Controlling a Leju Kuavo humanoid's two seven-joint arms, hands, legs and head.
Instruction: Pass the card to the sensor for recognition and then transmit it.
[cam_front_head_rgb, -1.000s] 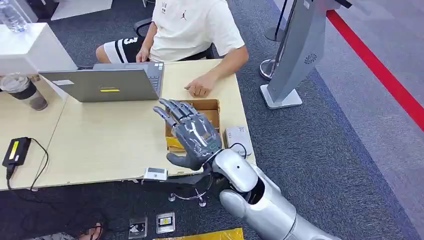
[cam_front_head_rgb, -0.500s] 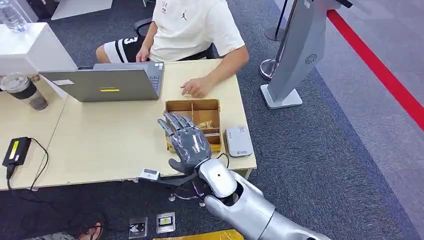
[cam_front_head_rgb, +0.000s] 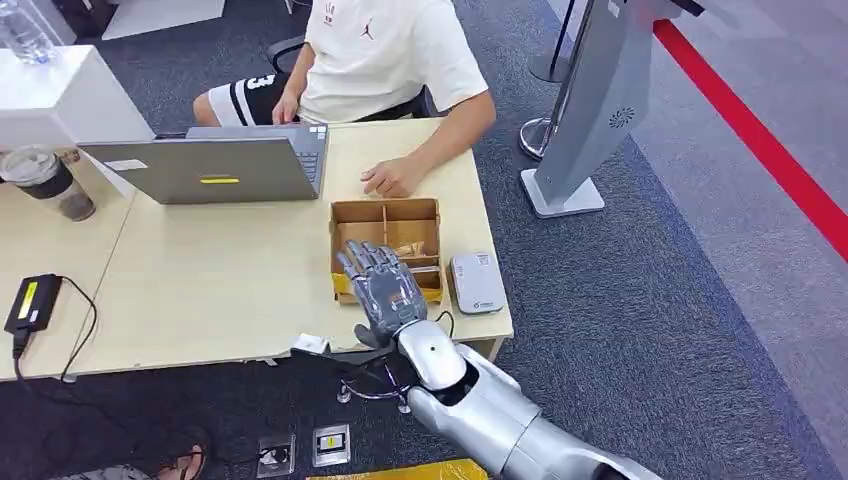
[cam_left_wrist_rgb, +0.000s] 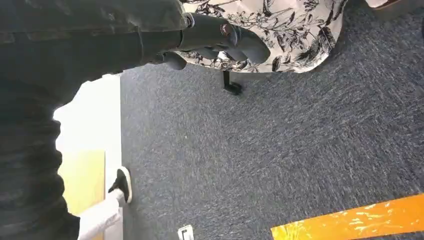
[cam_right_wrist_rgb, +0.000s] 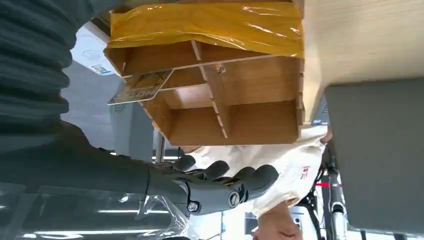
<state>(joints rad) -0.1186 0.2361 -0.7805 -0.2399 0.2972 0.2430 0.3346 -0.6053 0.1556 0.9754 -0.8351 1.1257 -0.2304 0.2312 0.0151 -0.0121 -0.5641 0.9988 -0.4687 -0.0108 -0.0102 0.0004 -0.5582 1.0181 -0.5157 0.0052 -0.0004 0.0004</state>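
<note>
A wooden box (cam_front_head_rgb: 384, 222) with several compartments stands on the table near its right end. A card (cam_front_head_rgb: 408, 250) lies in one compartment; in the right wrist view the card (cam_right_wrist_rgb: 136, 90) sticks out over the box (cam_right_wrist_rgb: 235, 107) wall. The grey card sensor (cam_front_head_rgb: 477, 282) lies just right of the box. My right hand (cam_front_head_rgb: 384, 289) hovers over the box's near edge, fingers spread, holding nothing; its dark fingers (cam_right_wrist_rgb: 227, 186) show in the right wrist view. My left hand (cam_left_wrist_rgb: 220, 39) hangs over the carpet, fingers loosely extended and empty.
A person sits at the far side, one hand (cam_front_head_rgb: 393, 178) resting on the table just beyond the box. A laptop (cam_front_head_rgb: 215, 165) stands to the left, with a cup (cam_front_head_rgb: 47, 182) and a black device (cam_front_head_rgb: 32, 300) further left. A grey kiosk stand (cam_front_head_rgb: 585, 110) stands to the right.
My right hand has drawn back toward me and sunk lower, from over the middle of the box to its near edge. The person's hand shifted slightly.
</note>
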